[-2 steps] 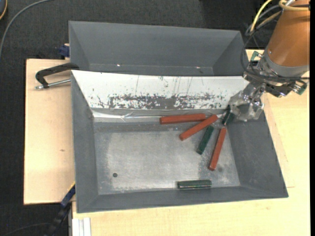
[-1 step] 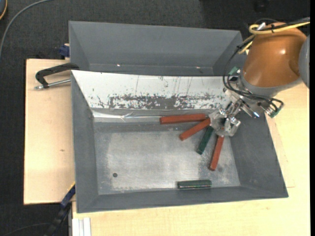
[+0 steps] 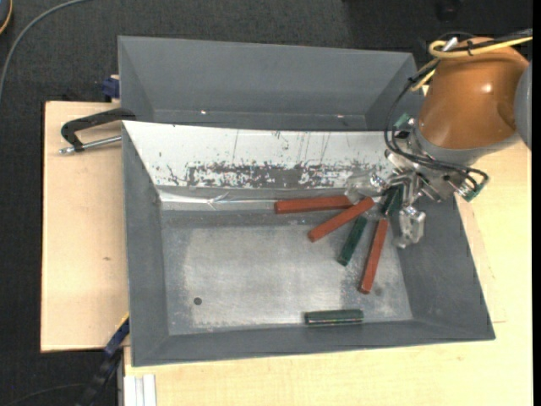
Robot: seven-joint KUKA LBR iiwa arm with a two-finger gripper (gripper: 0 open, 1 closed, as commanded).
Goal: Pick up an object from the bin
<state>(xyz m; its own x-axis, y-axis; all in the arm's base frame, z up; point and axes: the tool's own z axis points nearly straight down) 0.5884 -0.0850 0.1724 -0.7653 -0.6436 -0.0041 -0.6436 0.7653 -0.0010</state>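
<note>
The arm (image 3: 473, 100), under its orange cover, reaches into the bin (image 3: 254, 83) from the right. The gripper (image 3: 399, 211) hangs low over the bin's far right corner, above the right-hand ends of a loose fan of sticks. Whether it is apart, together or clamped on anything cannot be told: wrist parts and cables hide it.

Nearest to it are three sticks. The slanted red stick (image 3: 338, 221) runs from the bin's middle up to the gripper. The green stick (image 3: 353, 240) lies just right of it, pointing the same way. The steep red stick (image 3: 373, 257) runs from under the gripper toward the near wall, leaning slightly left. Their far ends meet beneath the gripper; whether it touches them is unclear.

A flat red stick (image 3: 311, 205) lies along the foot of the far wall, its right end reaching the fan. A lone green stick (image 3: 334, 316) lies well apart, against the near wall.
</note>
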